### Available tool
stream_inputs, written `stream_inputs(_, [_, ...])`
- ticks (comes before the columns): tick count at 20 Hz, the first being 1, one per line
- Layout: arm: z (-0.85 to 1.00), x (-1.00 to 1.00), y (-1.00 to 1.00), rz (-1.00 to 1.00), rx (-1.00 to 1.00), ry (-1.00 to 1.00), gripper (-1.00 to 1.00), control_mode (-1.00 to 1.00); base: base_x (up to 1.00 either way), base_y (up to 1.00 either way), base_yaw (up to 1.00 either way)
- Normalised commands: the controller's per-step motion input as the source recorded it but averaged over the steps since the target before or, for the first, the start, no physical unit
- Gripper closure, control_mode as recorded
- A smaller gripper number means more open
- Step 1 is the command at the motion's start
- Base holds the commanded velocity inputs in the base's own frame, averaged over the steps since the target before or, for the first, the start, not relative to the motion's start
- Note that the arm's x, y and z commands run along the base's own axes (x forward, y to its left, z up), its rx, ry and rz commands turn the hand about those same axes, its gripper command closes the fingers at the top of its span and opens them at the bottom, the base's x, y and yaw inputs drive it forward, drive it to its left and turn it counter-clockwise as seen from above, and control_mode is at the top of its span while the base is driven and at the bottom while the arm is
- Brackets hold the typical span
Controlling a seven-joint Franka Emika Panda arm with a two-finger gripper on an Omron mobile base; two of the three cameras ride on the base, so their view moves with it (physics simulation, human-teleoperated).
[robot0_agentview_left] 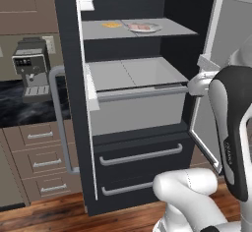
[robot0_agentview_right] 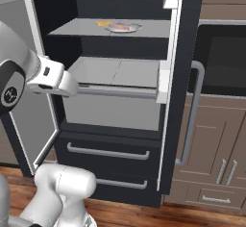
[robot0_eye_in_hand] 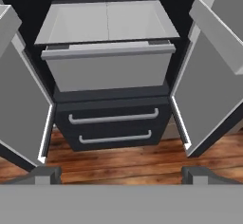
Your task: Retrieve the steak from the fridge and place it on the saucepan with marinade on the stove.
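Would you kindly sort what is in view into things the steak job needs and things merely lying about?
Job:
steak on its plate
fridge, doors open
gripper, open

Lying about:
orange-yellow item on the same shelf
coffee machine
grey inner drawer

A grey shelf (robot0_agentview_left: 172, 28) inside the open fridge (robot0_agentview_left: 69, 78) carries a pale plate (robot0_agentview_left: 150, 30) near its middle. The steak (robot0_agentview_left: 140, 27) lies on that plate, and a flat orange-yellow item (robot0_agentview_left: 111, 25) rests just beside it, toward the shelf's left edge.

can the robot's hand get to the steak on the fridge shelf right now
Probably yes. Both fridge doors stand open and the steak lies on its plate near the shelf's front edge. The open hand points lower, at the drawers, so it must rise first.
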Motion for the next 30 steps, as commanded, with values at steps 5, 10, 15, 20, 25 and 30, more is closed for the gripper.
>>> stream_inputs(5, [-0.02,0.00,0.04,0.00,0.00,0.00,-1.00,-1.00,0.00,0.00,0.00])
stream_inputs(10, [-0.01,0.00,0.16,0.10,0.00,0.00,-1.00,-1.00,0.00,0.00,0.00])
stream_inputs(15, [0.00,-0.02,0.01,0.01,0.00,0.00,-1.00,-1.00,0.00,0.00,0.00])
stream_inputs(20, [0.00,-0.01,0.00,0.00,0.00,0.00,-1.00,1.00,0.00,0.00,-0.01])
stream_inputs(25, [0.00,0.00,0.00,0.00,0.00,0.00,-1.00,1.00,0.23,-0.05,-0.07])
stream_inputs(30, [0.00,0.00,0.00,0.00,0.00,0.00,-1.00,1.00,0.66,-0.01,-0.01])
